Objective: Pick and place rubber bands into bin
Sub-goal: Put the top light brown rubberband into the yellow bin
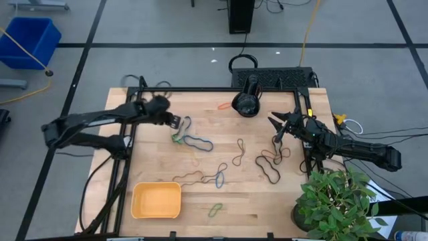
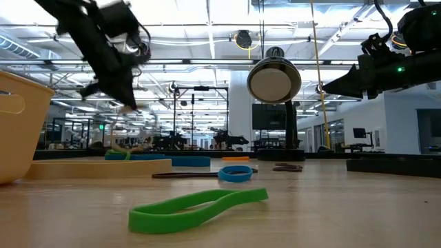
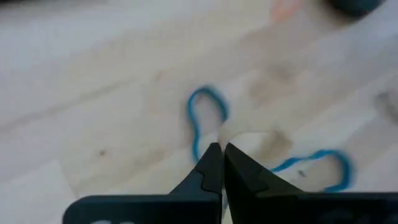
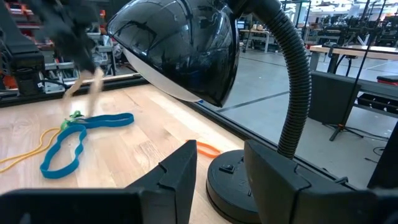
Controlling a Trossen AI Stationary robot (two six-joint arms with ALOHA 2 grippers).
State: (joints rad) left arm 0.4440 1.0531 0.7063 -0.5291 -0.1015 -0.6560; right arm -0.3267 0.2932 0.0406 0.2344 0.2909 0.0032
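Counter (image 1: pixel 281 201), wooden, carrying all items. Desk lamp (image 1: pixel 247 100), black, at far edge. Bin (image 1: pixel 156 200), orange-yellow, near the front left corner. Left tool (image 1: pixel 175 123), clenched, raised over the left-centre; whether it grips a band cannot be told. Right tool (image 1: pixel 277 128), released, toward the right edge. Rubber bands (image 1: pixel 198 142), scattered mid-counter.

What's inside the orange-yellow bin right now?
Nothing shows inside the bin from above: its floor is bare, with no rubber bands in it. The bands, such as the green one beside it, lie on the table.
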